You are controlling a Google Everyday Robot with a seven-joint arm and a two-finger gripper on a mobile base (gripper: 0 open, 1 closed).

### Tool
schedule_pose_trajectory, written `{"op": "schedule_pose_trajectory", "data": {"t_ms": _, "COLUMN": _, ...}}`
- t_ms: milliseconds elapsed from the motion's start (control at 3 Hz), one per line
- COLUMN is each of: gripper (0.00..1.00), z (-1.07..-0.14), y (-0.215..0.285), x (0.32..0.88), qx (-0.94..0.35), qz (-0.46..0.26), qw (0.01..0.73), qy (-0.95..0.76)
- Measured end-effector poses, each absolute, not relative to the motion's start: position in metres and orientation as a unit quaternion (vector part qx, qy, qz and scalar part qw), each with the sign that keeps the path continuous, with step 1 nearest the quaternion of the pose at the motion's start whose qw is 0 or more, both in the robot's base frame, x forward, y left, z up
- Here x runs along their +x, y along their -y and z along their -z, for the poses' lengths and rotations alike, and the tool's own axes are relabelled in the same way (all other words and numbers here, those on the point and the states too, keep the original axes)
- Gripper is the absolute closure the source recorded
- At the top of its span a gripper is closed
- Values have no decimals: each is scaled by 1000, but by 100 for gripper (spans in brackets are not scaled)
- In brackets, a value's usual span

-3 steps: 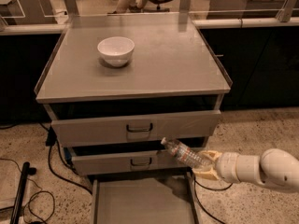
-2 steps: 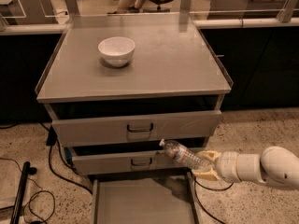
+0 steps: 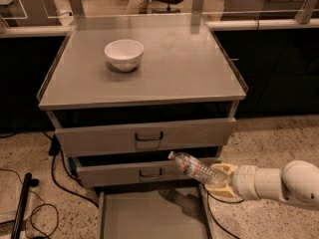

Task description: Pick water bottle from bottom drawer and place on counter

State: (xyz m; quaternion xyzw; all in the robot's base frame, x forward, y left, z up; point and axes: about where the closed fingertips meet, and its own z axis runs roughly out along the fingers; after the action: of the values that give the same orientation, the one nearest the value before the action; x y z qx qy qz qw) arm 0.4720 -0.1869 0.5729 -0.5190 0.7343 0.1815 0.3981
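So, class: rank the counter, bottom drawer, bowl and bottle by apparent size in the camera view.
1. counter
2. bottom drawer, partly cut off
3. bowl and bottle look alike; unranked
The gripper, right of the bottom drawer, holds the bottle.

Single cam, high front view, angled down.
Faces the counter [image 3: 189,68] from the near side, mid-range; bottom drawer [image 3: 149,215] is cut off at the near edge. Gripper [image 3: 222,181] sits near right, clamped on the water bottle [image 3: 193,167].
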Motion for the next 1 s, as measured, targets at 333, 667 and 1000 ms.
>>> {"op": "schedule_pose_trajectory", "data": {"t_ms": 333, "gripper": 100, "z": -627, "y": 185, "x": 449, "qx": -543, "qz": -144, "qw": 409, "qy": -719}}
{"op": "schedule_pose_trajectory", "data": {"t_ms": 667, "gripper": 100, "z": -677, "y": 185, "x": 432, "qx": -560, "qz": -125, "qw": 423, "qy": -701}}
{"op": "schedule_pose_trajectory", "data": {"t_ms": 1000, "gripper": 100, "z": -735, "y": 181, "x": 433, "qx": -571, "qz": -119, "qw": 439, "qy": -683}}
